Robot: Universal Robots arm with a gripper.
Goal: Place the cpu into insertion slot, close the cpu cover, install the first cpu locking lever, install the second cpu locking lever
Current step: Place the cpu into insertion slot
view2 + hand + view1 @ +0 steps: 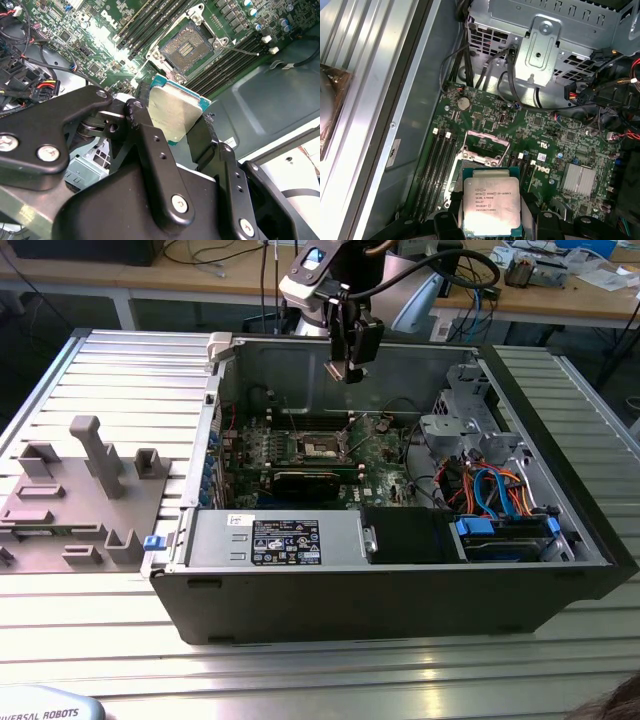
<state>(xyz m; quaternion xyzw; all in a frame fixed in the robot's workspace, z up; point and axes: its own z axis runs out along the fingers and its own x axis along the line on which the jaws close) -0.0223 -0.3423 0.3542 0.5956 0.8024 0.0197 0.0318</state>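
Second wrist view: cpu (176, 111) clamped between gripper (171, 115) jaws.

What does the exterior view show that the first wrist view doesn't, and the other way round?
Exterior view: the whole open computer case, the labelled power supply, and a grey fixture tray on the exterior view's left. First wrist view: the cpu with its printed silver top up close, a coin battery and a finned heatsink. Both: the pincer shut on the cpu above the green motherboard, with the insertion slot lying open.
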